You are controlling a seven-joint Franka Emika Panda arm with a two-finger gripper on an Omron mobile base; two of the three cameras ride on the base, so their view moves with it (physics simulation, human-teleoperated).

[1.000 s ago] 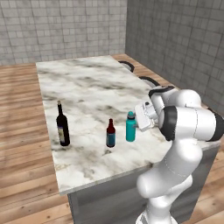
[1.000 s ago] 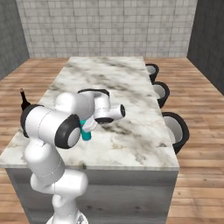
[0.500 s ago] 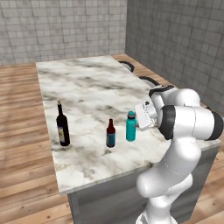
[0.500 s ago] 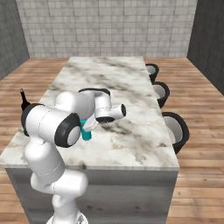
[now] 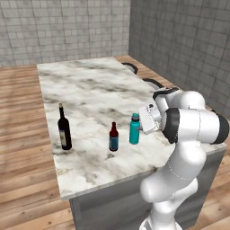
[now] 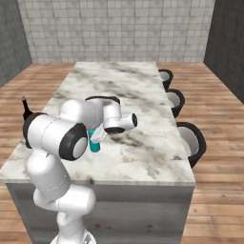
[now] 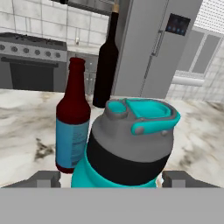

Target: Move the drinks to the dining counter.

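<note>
On my table (image 5: 90,90) the wine bottle (image 5: 64,128), small brown bottle (image 5: 113,137) and teal water bottle (image 5: 134,129) stand upright in a row, set down as delivered. My tool (image 7: 111,178) is spread around the teal one, releasing.

We see even, diffuse rendered lighting in all views, with no glare and no visible light source. The wine bottle (image 5: 64,130), the brown-red bottle (image 5: 113,137) and the teal water bottle (image 5: 134,129) cast only faint, soft shadows on the dining counter (image 5: 94,90). Edges look slightly soft and pixelated; straight lines stay undistorted.
</note>
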